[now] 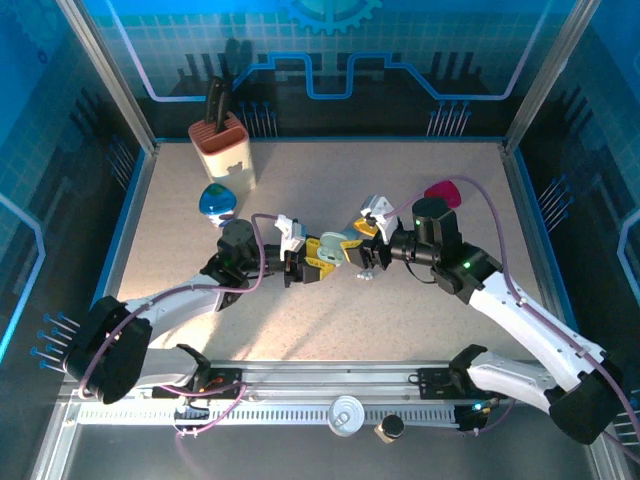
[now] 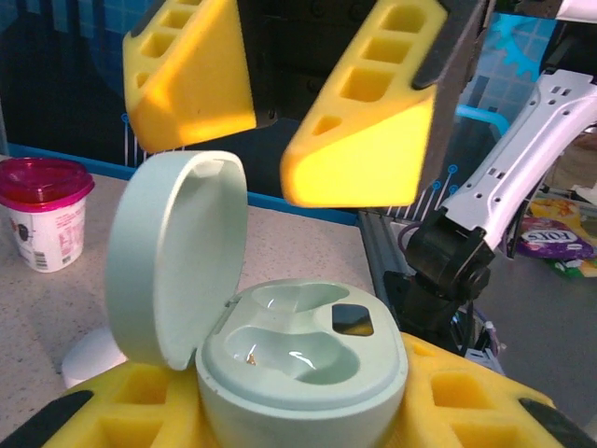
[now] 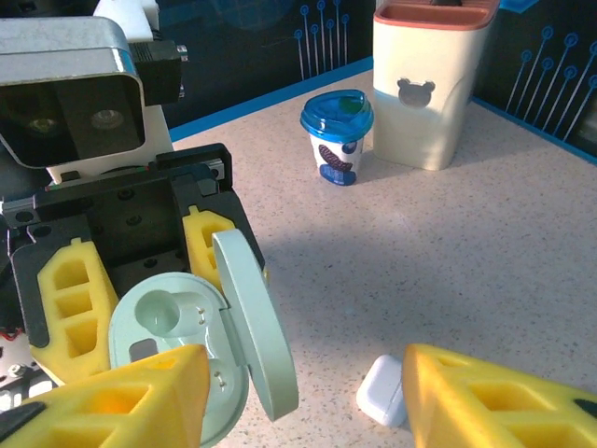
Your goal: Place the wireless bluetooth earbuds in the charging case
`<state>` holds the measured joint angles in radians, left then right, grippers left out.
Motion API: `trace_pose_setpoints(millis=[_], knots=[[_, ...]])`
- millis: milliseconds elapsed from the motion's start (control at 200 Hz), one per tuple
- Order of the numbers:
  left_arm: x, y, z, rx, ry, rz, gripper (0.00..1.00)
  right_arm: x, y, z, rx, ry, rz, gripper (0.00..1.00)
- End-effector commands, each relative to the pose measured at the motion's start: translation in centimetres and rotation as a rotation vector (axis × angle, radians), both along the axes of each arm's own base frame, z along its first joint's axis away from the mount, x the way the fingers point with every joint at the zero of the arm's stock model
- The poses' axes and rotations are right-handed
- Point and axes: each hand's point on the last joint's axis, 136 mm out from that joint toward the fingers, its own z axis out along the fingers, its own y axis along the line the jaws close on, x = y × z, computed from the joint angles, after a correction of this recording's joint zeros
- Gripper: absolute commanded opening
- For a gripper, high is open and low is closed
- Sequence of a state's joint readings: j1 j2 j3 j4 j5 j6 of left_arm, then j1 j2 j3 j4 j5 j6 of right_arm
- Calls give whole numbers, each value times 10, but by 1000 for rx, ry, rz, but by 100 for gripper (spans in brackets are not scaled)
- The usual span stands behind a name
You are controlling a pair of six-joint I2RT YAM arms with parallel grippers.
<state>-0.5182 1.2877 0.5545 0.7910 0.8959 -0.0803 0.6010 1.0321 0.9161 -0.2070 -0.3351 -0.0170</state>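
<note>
**Case open and held, both wells empty: an earbud has yet to be fetched**

Both my arms reach in from the near edge and meet over the middle of the tabletop [image 3: 448,243]. The left hand [image 1: 318,255] comes in high and roughly level, its yellow fingers [image 3: 70,289] clamped on either side of the pale green charging case [image 2: 298,364]. The case sits upright in that grip, with its lid [image 2: 173,252] swung up and back. Both moulded wells are bare, so I judge that nothing has been inserted yet.

The right hand [image 1: 362,250] hangs just above the case, facing the left one. Its fingers are well apart and there is nothing between them.

On the tabletop below, just beside the lid, lies a small white piece [image 3: 382,397]. It is glossy and rounded, and I take it for one of the earbuds, though the near finger hides part of it and I cannot be sure.

The next move, as I read it, is to close the right hand up at the case. Inserting an earbud calls for a fine grip and for turning the stem to match the well.

Farther out stand a pink-lidded cup [image 2: 42,210], a blue-lidded cup [image 3: 336,135] and, at the back, a beige holder [image 3: 434,84].
</note>
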Motion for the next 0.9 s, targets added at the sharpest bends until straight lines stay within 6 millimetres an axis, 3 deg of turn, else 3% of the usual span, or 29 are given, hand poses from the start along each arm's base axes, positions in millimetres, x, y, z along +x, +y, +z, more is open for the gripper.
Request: trace_pose_setpoints(millis=[0,180,315,370,425,535,750,895], knots=[[-13,-2,25,-42,-48,-82,18,-1,9,6,26,-6,51,52],[-20,-1,26,-49,-63,-100,18,-8,23,2,47,42,148,45],[-20,0,27,-51,-66,-94,18,-12,28,2,63,57,187,35],[-19,0,25,-49,-58,-88,19,-12,29,3,65,55,189,23],[-18,-1,25,-47,-56,-84,20,-11,27,5,66,43,178,0],[-14,-1,22,-40,-41,-65,25,-10,23,9,65,3,156,0],[-6,-5,19,-32,-7,-56,46,-9,22,10,39,-48,123,0],[-3,-5,20,-37,-3,-44,54,-8,24,11,29,-66,117,0]])
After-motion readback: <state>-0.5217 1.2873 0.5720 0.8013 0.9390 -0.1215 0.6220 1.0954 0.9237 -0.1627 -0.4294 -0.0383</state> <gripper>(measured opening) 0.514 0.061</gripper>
